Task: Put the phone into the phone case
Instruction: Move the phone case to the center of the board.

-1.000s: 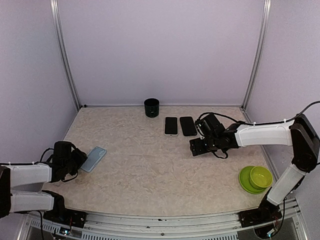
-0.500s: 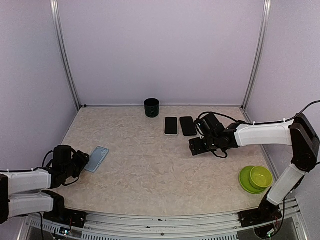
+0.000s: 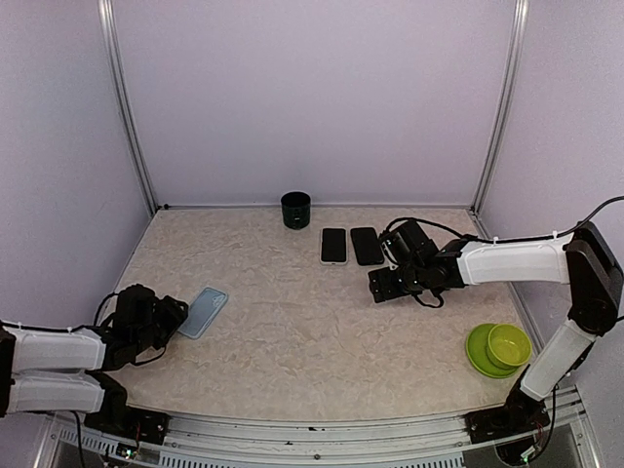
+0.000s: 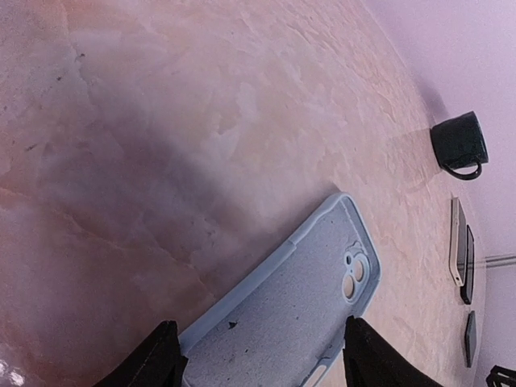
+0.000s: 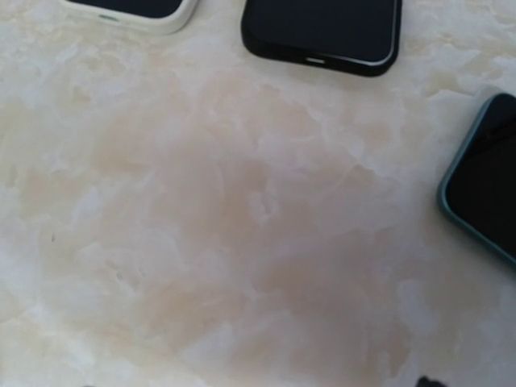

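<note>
A light blue phone case [image 4: 310, 302] lies low over the table with its open side up and its camera cutout at the far end. My left gripper [image 4: 260, 355] is part open across its width, a black fingertip on each long edge. From above, the case [image 3: 205, 311] is at the table's near left, just ahead of the left gripper [image 3: 175, 318]. Two phones lie side by side at the back, one white-edged [image 3: 333, 245] and one black [image 3: 367, 246]. The right gripper [image 3: 382, 286] hovers open and empty just in front of them. A teal-edged phone [image 5: 484, 181] lies to its right.
A dark mug [image 3: 295, 210] stands at the back wall, left of the phones. A green bowl on a green plate [image 3: 497, 348] sits at the near right. Metal frame posts rise at both back corners.
My left gripper has slid to the right, carrying the phone case along with it. The right arm has not moved.
</note>
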`<move>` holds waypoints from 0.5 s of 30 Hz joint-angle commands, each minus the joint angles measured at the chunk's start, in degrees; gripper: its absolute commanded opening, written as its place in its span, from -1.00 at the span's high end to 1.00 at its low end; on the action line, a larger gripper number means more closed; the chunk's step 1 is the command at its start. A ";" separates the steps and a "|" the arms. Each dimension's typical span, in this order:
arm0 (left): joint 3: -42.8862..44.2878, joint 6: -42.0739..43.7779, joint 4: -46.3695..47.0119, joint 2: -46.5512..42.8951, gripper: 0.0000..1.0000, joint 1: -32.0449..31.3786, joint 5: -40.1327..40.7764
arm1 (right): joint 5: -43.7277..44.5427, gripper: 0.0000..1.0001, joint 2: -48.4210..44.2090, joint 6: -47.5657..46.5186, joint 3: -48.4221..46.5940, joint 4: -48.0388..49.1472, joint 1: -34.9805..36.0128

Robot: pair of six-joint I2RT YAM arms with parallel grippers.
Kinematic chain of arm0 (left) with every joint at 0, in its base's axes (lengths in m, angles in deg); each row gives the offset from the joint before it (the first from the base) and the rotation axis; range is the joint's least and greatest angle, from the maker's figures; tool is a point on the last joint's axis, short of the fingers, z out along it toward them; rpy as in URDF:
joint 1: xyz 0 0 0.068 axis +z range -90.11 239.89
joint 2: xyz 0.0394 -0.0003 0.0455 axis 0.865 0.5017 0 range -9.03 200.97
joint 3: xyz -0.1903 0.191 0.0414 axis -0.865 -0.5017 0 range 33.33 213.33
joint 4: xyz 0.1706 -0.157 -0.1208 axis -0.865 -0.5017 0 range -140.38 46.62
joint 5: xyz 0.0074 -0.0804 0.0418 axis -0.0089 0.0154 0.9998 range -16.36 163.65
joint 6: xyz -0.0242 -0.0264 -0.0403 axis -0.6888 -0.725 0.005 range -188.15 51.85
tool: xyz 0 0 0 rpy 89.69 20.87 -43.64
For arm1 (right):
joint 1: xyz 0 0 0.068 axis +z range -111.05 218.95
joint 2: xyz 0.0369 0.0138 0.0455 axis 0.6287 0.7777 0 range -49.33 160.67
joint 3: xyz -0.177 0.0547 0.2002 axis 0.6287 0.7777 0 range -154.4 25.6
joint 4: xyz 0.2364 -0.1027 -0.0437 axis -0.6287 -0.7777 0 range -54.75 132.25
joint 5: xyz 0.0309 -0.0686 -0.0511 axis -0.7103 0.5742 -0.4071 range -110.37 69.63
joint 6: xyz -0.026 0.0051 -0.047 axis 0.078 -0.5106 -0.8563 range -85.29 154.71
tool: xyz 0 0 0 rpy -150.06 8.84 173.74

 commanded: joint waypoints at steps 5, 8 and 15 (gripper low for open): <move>-0.46 -5.51 -3.60 -2.04 -0.33 -5.89 -5.33 | 0.17 -0.68 0.39 0.15 -1.03 0.65 -0.30; 0.44 -4.71 -4.84 -2.18 -0.34 -6.40 -4.32 | 0.16 -0.67 0.61 0.05 -1.18 0.63 -0.34; 3.71 -1.18 -11.53 -4.96 -0.36 -6.19 5.35 | 0.15 -0.67 0.57 0.09 -1.01 0.52 -0.30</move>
